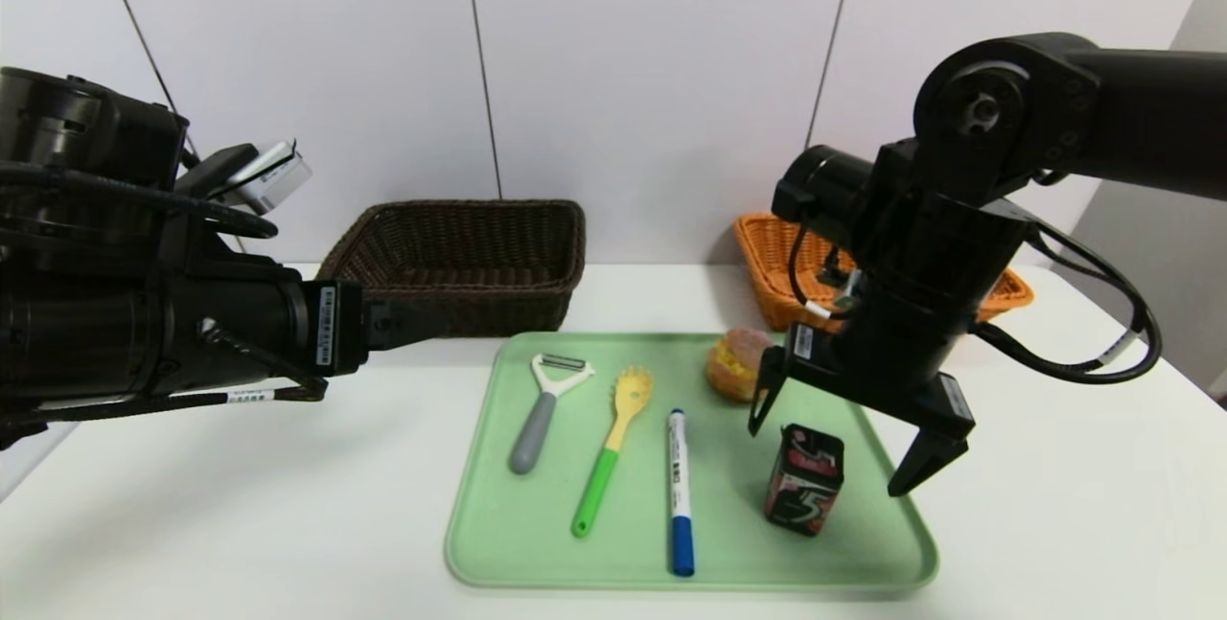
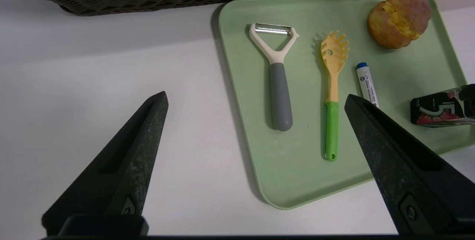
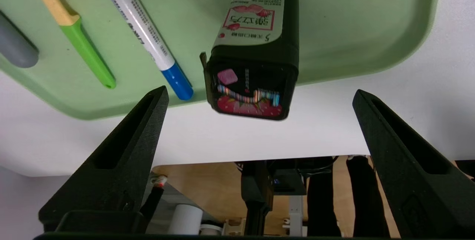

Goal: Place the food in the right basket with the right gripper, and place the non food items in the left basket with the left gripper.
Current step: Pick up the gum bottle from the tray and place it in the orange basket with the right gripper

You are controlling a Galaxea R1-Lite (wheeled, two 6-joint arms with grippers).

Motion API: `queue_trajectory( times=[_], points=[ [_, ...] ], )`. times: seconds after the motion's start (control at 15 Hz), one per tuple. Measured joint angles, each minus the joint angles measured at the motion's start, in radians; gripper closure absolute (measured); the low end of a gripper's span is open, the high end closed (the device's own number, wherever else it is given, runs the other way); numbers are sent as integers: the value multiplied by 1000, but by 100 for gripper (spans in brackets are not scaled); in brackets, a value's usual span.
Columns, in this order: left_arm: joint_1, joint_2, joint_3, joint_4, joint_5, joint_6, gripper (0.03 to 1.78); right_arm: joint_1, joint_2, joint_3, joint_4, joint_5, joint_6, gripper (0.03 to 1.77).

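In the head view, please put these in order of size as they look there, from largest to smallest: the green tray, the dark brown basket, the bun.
1. Green tray
2. Dark brown basket
3. Bun, partly hidden by the right gripper

Now a split bun (image 1: 736,364), upright black box (image 1: 806,481), capped marker (image 1: 680,486), yellow spoon (image 1: 614,433) and grey-handled peeler (image 1: 539,424) are spread on the tray (image 1: 729,543), brown basket (image 1: 460,299) and orange basket (image 1: 767,270) set behind.
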Motion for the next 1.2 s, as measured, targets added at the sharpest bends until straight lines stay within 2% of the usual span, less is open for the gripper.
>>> queue_trajectory(
  times=[0.6,1.13,1.2],
  points=[
    [0,23,0,-1,2,-3,12,2,107,0,-4,1,-10,9],
    [0,27,8,-1,0,-28,12,23,131,-2,-23,-3,-4,9],
    [0,27,6,-2,0,-28,12,25,133,-2,-22,-3,-3,25]
  ],
)
